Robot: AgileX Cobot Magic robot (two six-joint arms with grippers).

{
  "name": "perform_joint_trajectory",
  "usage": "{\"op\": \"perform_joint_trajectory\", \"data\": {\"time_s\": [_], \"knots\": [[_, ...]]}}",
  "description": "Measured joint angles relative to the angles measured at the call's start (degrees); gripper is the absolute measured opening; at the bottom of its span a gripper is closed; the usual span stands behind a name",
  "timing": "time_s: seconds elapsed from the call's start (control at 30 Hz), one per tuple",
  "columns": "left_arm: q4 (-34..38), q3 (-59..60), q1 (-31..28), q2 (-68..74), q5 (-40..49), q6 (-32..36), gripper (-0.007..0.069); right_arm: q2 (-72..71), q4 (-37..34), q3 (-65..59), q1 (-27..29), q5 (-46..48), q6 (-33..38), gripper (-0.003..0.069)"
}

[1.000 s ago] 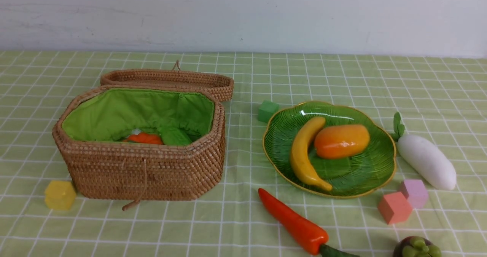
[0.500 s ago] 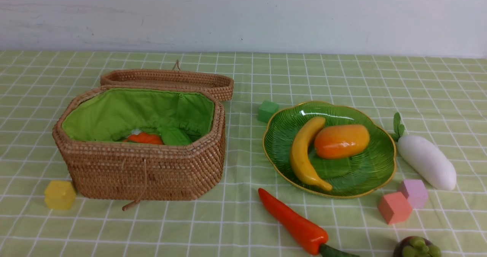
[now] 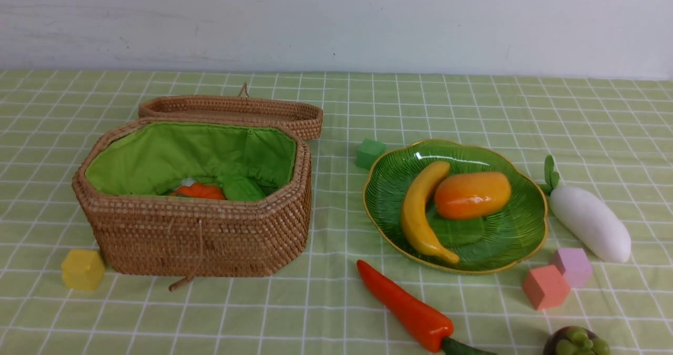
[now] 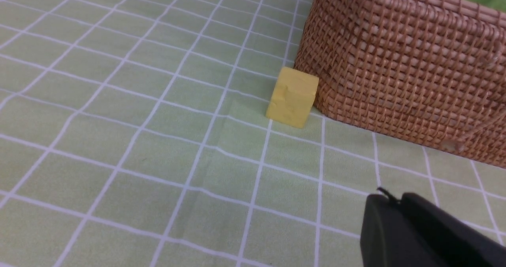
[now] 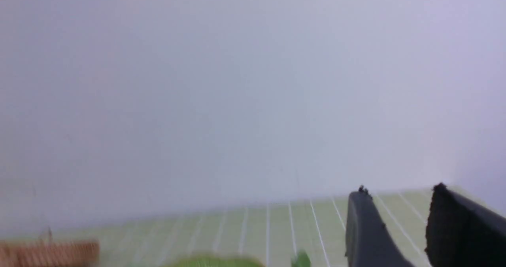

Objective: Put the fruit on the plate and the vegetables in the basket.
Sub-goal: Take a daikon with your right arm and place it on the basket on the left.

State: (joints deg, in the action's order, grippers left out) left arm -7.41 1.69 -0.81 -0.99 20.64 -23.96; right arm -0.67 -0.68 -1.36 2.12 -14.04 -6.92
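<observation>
In the front view the green plate (image 3: 520, 239) holds a yellow banana (image 3: 418, 218) and an orange mango (image 3: 472, 194). The open wicker basket (image 3: 200, 234) holds a small orange-red piece (image 3: 200, 191) and a green gourd (image 3: 242, 188). A white radish (image 3: 589, 222) lies right of the plate. A red-orange chili (image 3: 405, 307) lies in front of it, and a purple mangosteen (image 3: 575, 342) sits at the bottom edge. Neither arm shows in the front view. My left gripper (image 4: 389, 201) is shut and empty, low over the cloth near the basket (image 4: 399, 61). My right gripper (image 5: 399, 192) is open and empty, facing the wall.
A yellow cube (image 3: 83, 269) (image 4: 293, 97) sits at the basket's front left corner. A green cube (image 3: 370, 153) lies behind the plate. Pink (image 3: 546, 286) and lilac (image 3: 572, 266) cubes lie between plate, radish and mangosteen. The basket's lid (image 3: 231, 110) lies open behind it.
</observation>
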Motion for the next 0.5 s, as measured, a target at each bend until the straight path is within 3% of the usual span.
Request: {"op": "perform_joint_trajectory", "data": {"time_s": [0.13,0.27,0.5], "knots": [[0.0,0.0,0.0,0.0,-0.1,0.0,0.0038,0.0,-1.8,6.4,0.0,-6.1,-3.0,0.0242],[0.0,0.0,0.0,0.0,-0.1,0.0,0.0038,1.4,-2.3,17.4,0.0,-0.6,-3.6,0.0242],[0.0,0.0,0.0,0.0,-0.2,0.0,0.0038,20.1,-1.4,47.5,0.0,28.2,-3.6,0.0242]]}}
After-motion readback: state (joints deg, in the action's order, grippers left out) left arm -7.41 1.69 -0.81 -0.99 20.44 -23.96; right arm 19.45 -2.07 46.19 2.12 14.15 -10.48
